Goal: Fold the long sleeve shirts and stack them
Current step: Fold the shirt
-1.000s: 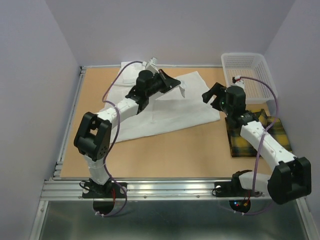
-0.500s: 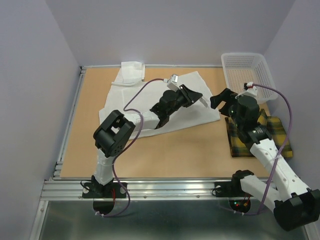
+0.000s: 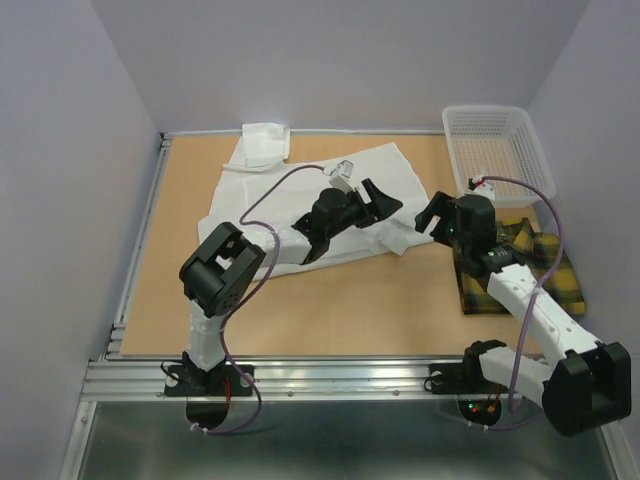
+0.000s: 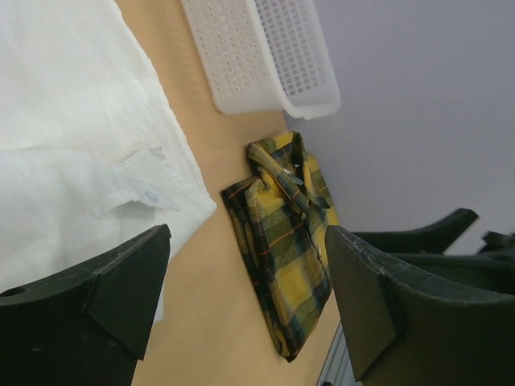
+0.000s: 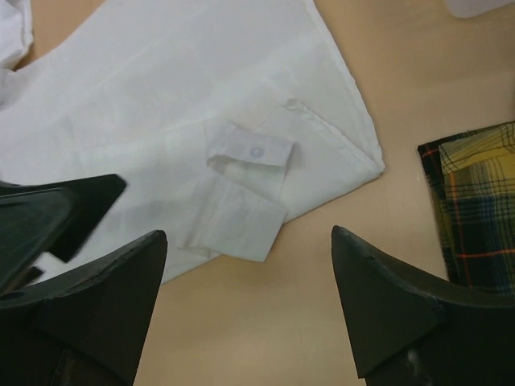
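1. The white shirt (image 3: 395,175) lies spread across the back middle of the table (image 3: 350,300), only partly folded. Its cuff (image 5: 249,151) now rests loose on the shirt's near right corner, button up, with nothing gripping it.
2. The plaid shirt (image 3: 478,290) is already a folded rectangle at the right of the table, just in front of the basket (image 3: 484,108). It is apart from the white shirt.
3. The left gripper (image 3: 385,197) hangs over the white shirt's right half. Its jaws are spread wide and there is nothing between them.
4. The right gripper (image 3: 432,210) is also spread wide and empty, hovering just beside the white shirt's right edge and above the gap between the two shirts.
5. What has just changed is that the left gripper has let go of the sleeve. A second ago it was closed on the sleeve, further back toward the hem end. Half a second ago it was carrying the cuff across the body, and now the cuff is down.
6. I read this as the sleeve fold being laid. The body folds and the stacking with the plaid shirt are not yet done.
7. The right arm has moved lower and nearer the front over this time, and the plaid shirt and basket are unchanged.
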`<state>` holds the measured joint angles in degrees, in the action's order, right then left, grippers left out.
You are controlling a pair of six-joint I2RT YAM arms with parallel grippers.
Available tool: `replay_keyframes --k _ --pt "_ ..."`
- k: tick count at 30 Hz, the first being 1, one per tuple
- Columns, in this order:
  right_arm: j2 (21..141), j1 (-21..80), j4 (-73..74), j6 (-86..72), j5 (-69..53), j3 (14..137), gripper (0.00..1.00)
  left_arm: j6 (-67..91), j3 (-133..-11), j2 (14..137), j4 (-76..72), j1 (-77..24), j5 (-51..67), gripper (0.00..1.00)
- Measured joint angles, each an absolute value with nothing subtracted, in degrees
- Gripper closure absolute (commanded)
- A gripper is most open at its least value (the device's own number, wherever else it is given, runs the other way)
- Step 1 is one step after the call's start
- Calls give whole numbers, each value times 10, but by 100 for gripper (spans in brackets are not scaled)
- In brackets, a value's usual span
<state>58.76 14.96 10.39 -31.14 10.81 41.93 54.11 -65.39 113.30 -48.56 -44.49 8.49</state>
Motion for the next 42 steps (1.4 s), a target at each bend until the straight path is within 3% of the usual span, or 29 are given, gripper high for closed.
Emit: replay_keyframes --k 11,17,23,32,42 --pt "748 126 117 -337 65 450 25 451 -561 832 -207 -333 26 12" --pt "804 113 115 -364 51 482 25 445 -436 700 -96 -287 -1 12" --pt "846 112 107 -399 34 493 24 466 -340 692 -17 -270 0 12" --pt "890 112 83 -458 30 493 22 487 -314 642 1 -251 -6 13" --pt "932 112 43 -515 30 519 29 503 -263 628 -23 -204 -15 14"
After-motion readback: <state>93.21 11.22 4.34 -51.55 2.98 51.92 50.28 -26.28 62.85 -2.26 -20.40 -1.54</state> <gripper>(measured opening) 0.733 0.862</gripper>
